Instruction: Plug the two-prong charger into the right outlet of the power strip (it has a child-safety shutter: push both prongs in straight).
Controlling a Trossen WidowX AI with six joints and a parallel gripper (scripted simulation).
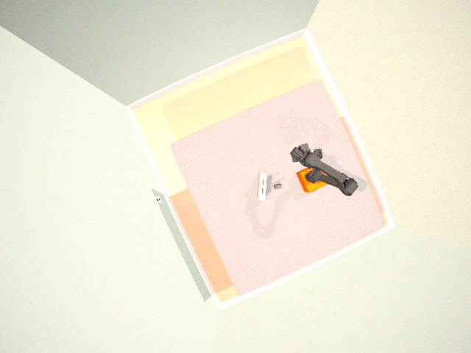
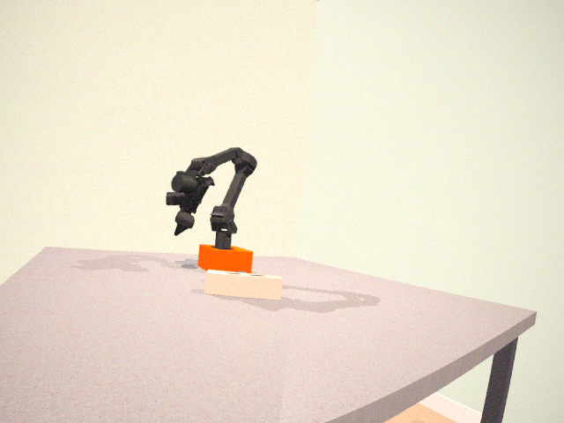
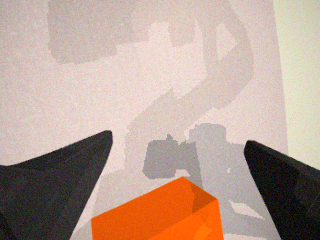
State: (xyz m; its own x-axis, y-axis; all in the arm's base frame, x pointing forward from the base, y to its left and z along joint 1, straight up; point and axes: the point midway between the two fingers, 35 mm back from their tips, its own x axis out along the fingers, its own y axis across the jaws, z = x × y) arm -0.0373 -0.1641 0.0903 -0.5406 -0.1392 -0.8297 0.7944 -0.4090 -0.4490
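The white power strip (image 1: 262, 196) (image 2: 243, 286) stands on the table, with two dark outlet slots in its top. The small dark charger (image 1: 277, 186) lies just right of the strip in the top view, its prongs toward the strip and apart from it. The charger does not show in the exterior view or the wrist view. My gripper (image 2: 185, 223) (image 3: 179, 137) is open and empty, high above the table and away from both charger and strip. The wrist view shows bare table, shadows and the orange base between and below the fingers.
The orange base block (image 1: 306, 184) (image 2: 225, 259) (image 3: 145, 215) carries the arm, on the side of the charger away from the strip. The table (image 1: 228, 151) (image 2: 137, 355) has its edge at right in the wrist view. Arm shadows fall across the table.
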